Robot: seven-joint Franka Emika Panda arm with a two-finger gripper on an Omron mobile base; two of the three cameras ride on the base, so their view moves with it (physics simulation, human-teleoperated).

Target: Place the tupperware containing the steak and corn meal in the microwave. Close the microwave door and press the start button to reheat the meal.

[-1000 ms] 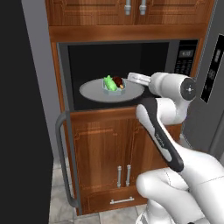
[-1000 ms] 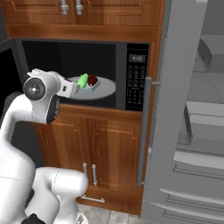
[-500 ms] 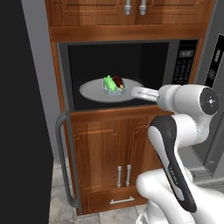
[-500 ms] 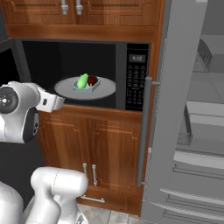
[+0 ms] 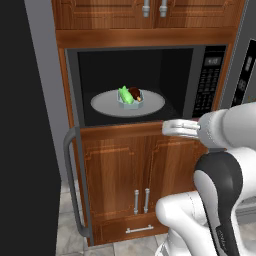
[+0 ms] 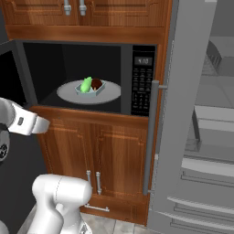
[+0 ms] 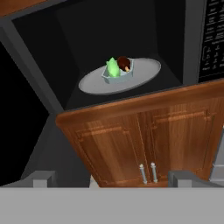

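Note:
The tupperware (image 5: 131,97) (image 6: 91,87) (image 7: 118,71) sits on the round grey turntable (image 5: 105,104) inside the open microwave (image 5: 200,55). The steak and corn meal (image 5: 126,94) lies in it, green lump beside brown chunk. The microwave door (image 5: 71,185) is swung wide open to the left, its bar handle facing me. My gripper (image 5: 166,128) (image 6: 45,124) (image 7: 112,178) hangs outside the cavity, just below its front sill and to the right of the tub. It is open, its fingertips (image 7: 42,178) wide apart with nothing between them.
The keypad strip (image 6: 142,87) is on the microwave's right side. Brown cabinet doors (image 5: 135,170) lie below and above. A tall grey fridge with a long handle (image 6: 151,137) stands close on the right. The open door blocks the left.
My gripper has drawn back out of the microwave cavity, down and toward the base. The tupperware stays on the turntable.

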